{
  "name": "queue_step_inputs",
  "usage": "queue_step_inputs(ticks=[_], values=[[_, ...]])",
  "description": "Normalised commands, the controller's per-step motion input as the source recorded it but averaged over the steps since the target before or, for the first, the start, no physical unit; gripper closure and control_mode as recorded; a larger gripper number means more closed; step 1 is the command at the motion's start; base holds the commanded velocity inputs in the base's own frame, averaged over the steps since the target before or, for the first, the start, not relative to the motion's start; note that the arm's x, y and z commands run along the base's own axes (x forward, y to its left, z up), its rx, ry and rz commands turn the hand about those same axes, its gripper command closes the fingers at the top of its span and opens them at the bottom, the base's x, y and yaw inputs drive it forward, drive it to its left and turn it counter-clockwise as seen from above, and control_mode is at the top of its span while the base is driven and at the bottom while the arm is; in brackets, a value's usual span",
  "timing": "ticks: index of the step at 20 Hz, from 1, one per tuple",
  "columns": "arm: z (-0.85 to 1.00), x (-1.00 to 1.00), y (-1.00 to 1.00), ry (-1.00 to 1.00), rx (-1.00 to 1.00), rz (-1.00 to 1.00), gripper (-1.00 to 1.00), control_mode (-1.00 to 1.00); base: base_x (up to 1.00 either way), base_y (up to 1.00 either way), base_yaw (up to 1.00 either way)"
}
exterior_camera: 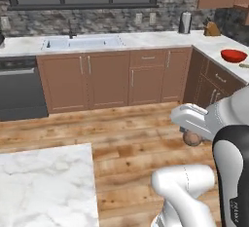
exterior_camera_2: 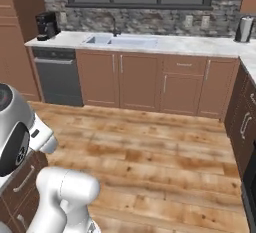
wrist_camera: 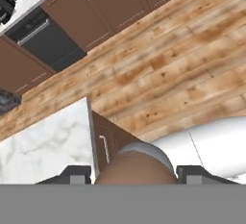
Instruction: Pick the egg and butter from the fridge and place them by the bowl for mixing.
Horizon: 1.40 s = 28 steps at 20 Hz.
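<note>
The gripper [wrist_camera: 133, 174] holds the brown egg [wrist_camera: 134, 168] between its partly spread fingers, above the wood floor [exterior_camera: 131, 148] beside a marble island [exterior_camera: 44, 187]. Far off on the right counter [exterior_camera: 214, 46] sits the red bowl [exterior_camera: 233, 55], near a knife block [exterior_camera: 212, 28]. Along the back wall are a sink [exterior_camera: 82, 42], brown cabinets [exterior_camera: 112, 77] and a dishwasher [exterior_camera: 19, 87].
</note>
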Motion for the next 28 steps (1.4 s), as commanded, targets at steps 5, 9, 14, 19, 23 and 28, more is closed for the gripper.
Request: queue_step_inputs(ticks=[5,9,14,19,23,28], values=[[0.00,0.00,0.00,0.00,0.00,0.00,1.00,1.00,1.00,-0.41,-0.32],[0.00,0.00,0.00,0.00,0.00,0.00,1.00,1.00,1.00,-0.39,-0.29],[0.00,0.00,0.00,0.00,0.00,0.00,1.00,1.00,1.00,-0.41,-0.13],[0.00,0.00,0.00,0.00,0.00,0.00,1.00,1.00,1.00,-0.41,-0.06],[0.00,0.00,0.00,0.00,0.00,0.00,1.00,1.00,1.00,-0.43,-0.09],[0.00,0.00,0.00,0.00,0.00,0.00,1.00,1.00,1.00,-0.31,-0.16]])
